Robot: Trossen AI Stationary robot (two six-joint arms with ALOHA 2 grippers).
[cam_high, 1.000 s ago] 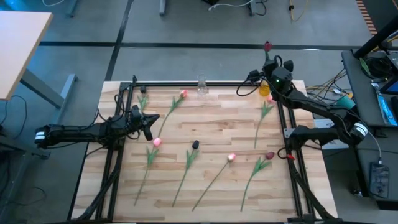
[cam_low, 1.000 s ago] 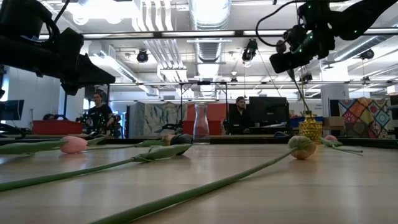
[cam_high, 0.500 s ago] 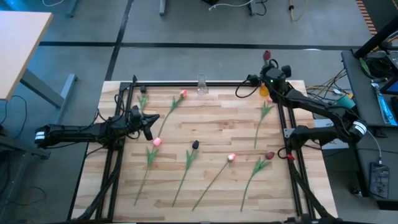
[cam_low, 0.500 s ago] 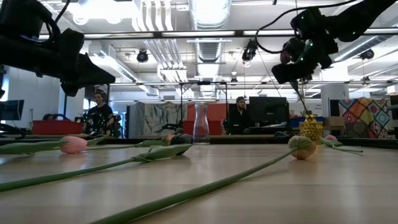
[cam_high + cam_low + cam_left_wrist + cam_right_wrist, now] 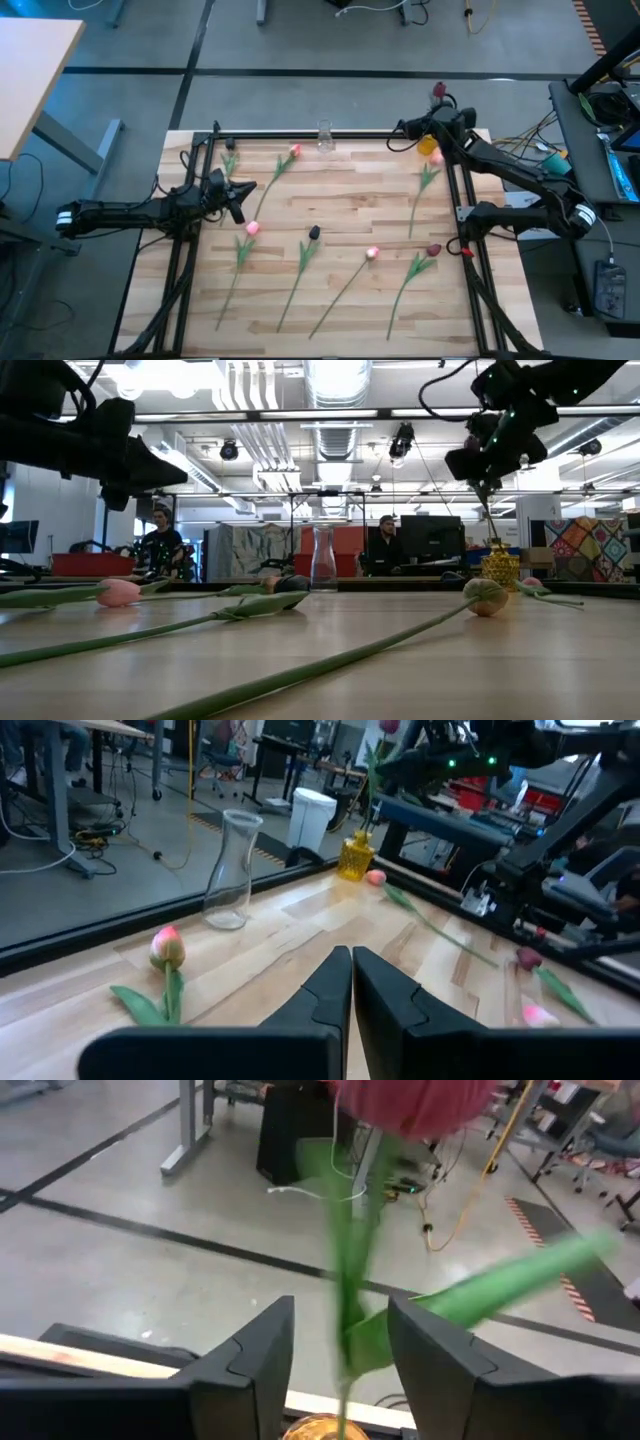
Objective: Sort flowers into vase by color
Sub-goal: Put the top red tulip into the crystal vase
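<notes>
1. Right gripper is over the yellow vase at the table's far right corner, fingers spread, with the stem of the maroon tulip running up between them, apparently untouched. The stem foot seems to be in the vase.
2. Risk: the tulip leans, head out past the table edge. If a finger clips the stem or leaf while pulling away, the tulip could come out or the vase could tip.
3. Risk: the stem is long, the vase small and right by the edge. A top-heavy lean could topple it unaided.
4. Left gripper is parked above the left side of the table, fingers pressed together, holding nothing.
5. The other flowers lie flat on the table; the clear vase at the far edge is empty. A pink tulip lies just beside the yellow vase, so a low exit could snag it.
</notes>
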